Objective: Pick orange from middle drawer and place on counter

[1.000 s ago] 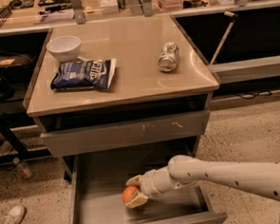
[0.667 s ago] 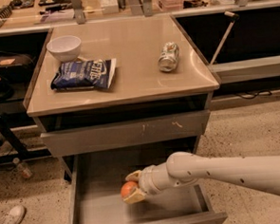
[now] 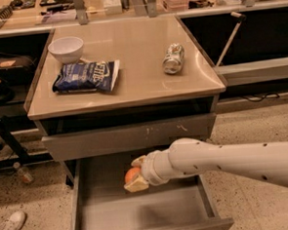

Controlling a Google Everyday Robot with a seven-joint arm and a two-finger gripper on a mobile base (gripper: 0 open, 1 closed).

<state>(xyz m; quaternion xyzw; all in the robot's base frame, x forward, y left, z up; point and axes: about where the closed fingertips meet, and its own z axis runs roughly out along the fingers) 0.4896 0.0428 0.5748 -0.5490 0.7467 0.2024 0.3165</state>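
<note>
The orange is a small round fruit held between the fingers of my gripper, above the grey floor of the open middle drawer. One finger is below the orange and the other is above it, both closed against it. My white arm reaches in from the right. The glossy beige counter is directly above, over a shallower, scratched grey drawer front.
On the counter lie a white bowl, a blue chip bag and a crushed silver can. A cluttered worktop runs along the back. A white shoe is on the floor at left.
My gripper has lifted well up with the orange in it.
</note>
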